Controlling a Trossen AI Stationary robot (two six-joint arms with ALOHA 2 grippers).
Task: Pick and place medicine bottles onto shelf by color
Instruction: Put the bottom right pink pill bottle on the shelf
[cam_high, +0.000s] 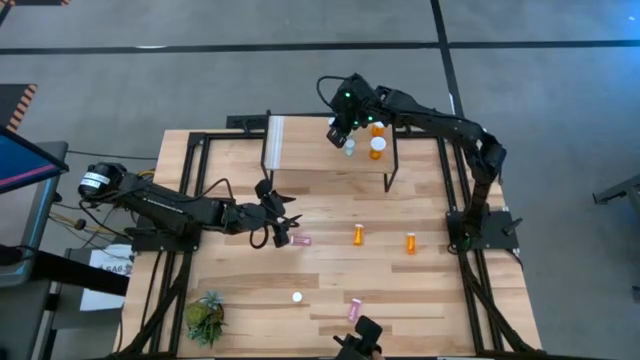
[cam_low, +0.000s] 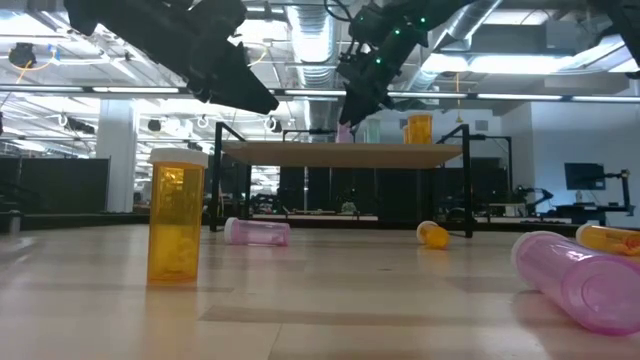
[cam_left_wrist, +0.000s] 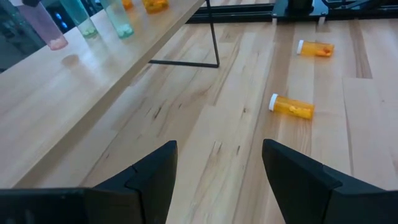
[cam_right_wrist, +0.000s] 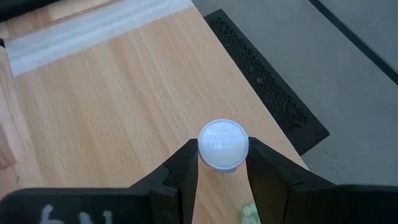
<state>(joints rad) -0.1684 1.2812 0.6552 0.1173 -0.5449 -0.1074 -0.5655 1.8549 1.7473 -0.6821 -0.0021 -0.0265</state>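
The shelf stands at the table's far middle, with a whitish strip at its left end. On it stand two teal bottles and two orange bottles. My right gripper hangs over the shelf's far edge, shut on a pink bottle with a white cap. My left gripper is open and empty above the table's left middle, beside a pink bottle lying on its side. Two orange bottles lie on the table at the right. My right gripper pinches the pink bottle's white cap between its two fingers, one on each side. The fingers come from above, pointing down. The bottle stays upright below them, its base at the shelf's top; whether it rests there or hovers, I cannot tell.
An orange bottle stands upright near the table's front; its white cap shows from above. A pink bottle lies near the front edge. A small green plant sits at the front left corner. The shelf's black legs reach the table.
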